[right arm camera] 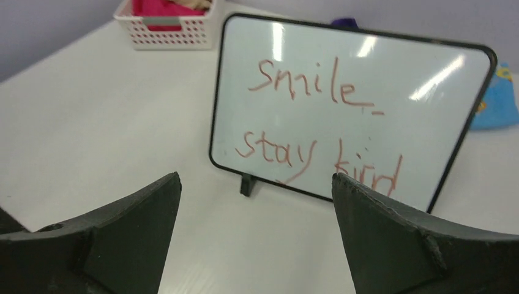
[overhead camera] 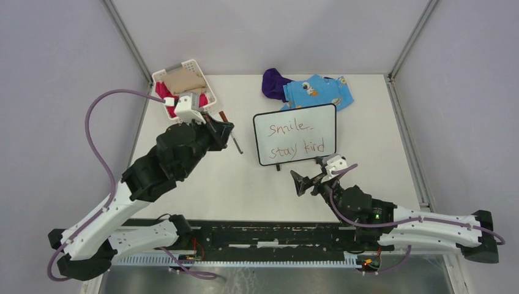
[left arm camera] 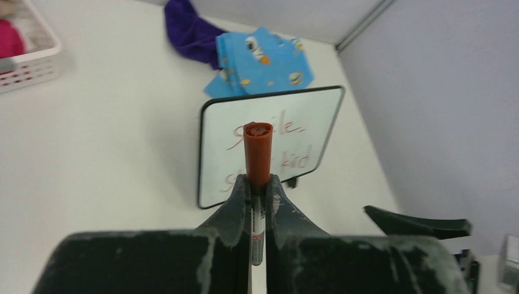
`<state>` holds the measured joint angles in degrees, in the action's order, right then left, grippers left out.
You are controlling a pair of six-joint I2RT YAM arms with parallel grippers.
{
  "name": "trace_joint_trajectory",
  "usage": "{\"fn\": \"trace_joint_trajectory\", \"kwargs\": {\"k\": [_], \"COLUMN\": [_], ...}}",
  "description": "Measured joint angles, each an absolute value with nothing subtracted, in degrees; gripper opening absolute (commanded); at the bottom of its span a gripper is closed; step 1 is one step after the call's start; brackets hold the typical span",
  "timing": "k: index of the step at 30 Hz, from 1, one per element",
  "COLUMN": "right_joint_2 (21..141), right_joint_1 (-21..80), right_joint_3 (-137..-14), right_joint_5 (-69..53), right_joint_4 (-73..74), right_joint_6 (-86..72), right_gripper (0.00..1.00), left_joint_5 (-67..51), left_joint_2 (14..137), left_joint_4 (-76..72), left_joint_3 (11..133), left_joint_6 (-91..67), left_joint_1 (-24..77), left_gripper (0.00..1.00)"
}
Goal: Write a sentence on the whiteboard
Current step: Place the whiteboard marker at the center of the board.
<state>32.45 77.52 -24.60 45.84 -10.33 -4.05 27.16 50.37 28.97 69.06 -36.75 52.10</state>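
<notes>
The whiteboard (overhead camera: 323, 124) is stood upright mid-table, with the sentence (overhead camera: 286, 128), "smile" over "stay kind", written on it. A red-brown marker (left arm camera: 257, 150) is clamped in the left gripper (left arm camera: 257, 190), left of the board. The right gripper (right arm camera: 256, 176) is spread wide, empty, just near of the board.

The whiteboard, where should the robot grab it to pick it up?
Probably the thin black frame along the near bottom edge of the whiteboard, between its two feet. It should come from the near side, where the open right gripper already faces it. The board is flat and thin, so fingers can pinch just the rim. The sentence sits close above.
</notes>
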Motion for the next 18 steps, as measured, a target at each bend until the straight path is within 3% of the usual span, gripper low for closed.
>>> {"fn": "trace_joint_trajectory", "kwargs": {"k": [7,18], "right_joint_2": [39.2,44.4], "right_joint_1": [77.5,76.4], "right_joint_3": [-25.6,-28.5], "right_joint_5": [56.1,54.9], "right_joint_4": [2.7,8.3], "right_joint_6": [-15.5,-14.0], "right_gripper": [0.98,0.98], "left_joint_5": [33.8,22.6], "left_joint_2": [56.9,71.5], "left_joint_4": [42.3,42.8], "left_joint_3": [70.8,63.4], "left_joint_6": [-32.6,-31.3], "left_joint_1": [49.4,37.0], "left_gripper": [0.02,0.02]}}
